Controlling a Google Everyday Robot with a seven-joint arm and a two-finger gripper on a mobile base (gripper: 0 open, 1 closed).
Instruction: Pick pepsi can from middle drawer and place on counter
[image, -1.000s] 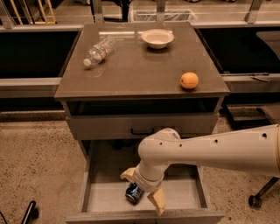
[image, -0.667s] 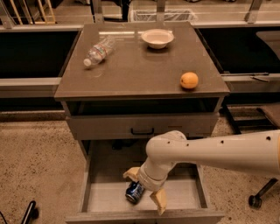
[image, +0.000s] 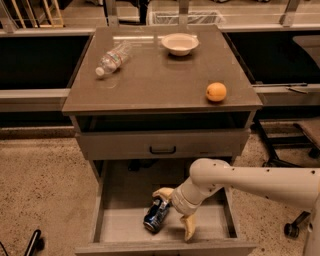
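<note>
The pepsi can (image: 156, 215), dark blue with silver ends, lies tilted on its side on the pale floor of the open middle drawer (image: 125, 227). My gripper (image: 176, 210) is down inside the drawer just right of the can. It is open, with one tan finger (image: 162, 192) above the can's upper end and the other finger (image: 189, 227) to the can's lower right. The fingers are not closed on the can. The white arm reaches in from the right. The counter (image: 155, 80) is the glossy brownish-grey top of the cabinet above.
On the counter lie a clear water bottle (image: 112, 59) at back left, a white bowl (image: 180, 43) at the back and an orange (image: 216, 92) near the right edge. A closed drawer front with a black handle (image: 162, 149) overhangs the open drawer. A chair base (image: 292, 227) stands at right.
My gripper and arm have shifted slightly to the right inside the drawer. The can lies in about the same spot.
</note>
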